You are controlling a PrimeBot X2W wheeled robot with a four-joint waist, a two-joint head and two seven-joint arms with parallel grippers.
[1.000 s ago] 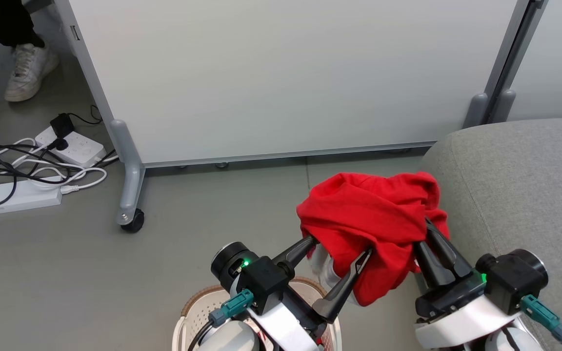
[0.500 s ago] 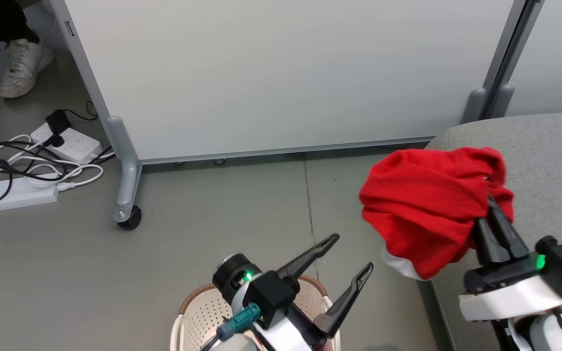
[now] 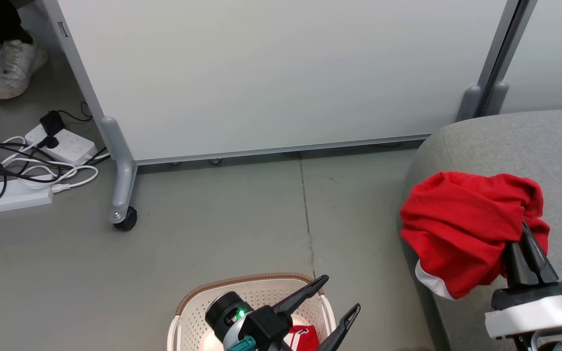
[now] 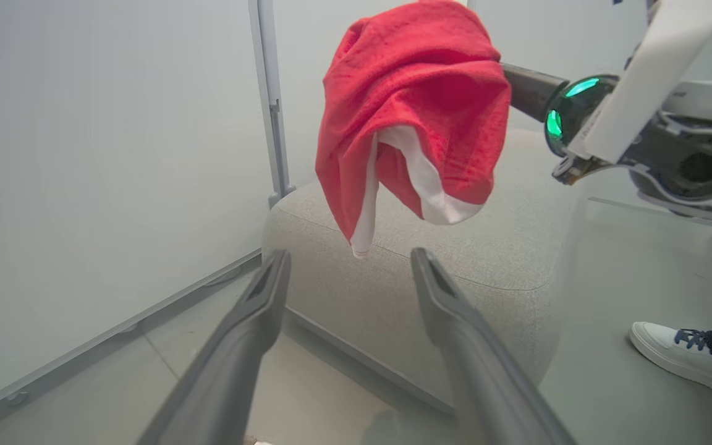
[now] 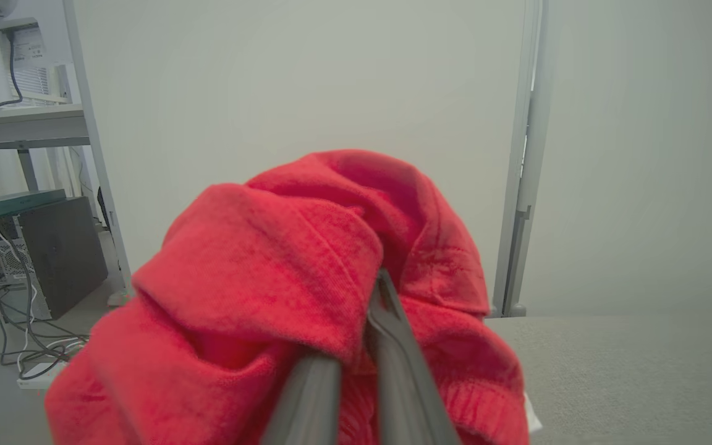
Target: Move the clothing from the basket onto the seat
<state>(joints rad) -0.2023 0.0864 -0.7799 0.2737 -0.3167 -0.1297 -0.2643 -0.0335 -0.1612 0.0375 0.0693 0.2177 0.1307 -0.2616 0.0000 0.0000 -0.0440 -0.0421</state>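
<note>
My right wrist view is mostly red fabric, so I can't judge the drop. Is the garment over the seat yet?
Observer: Only partly. In the head view the red garment, shut in the right gripper, hangs over the seat at its left edge, not over the middle of the cushion.
Operator: Understood, I'd carry it further right. Is anything else waiting in the basket?
Observer: Yes. The head view shows a red-and-white piece lying in the basket, with the open left gripper above it.
</note>
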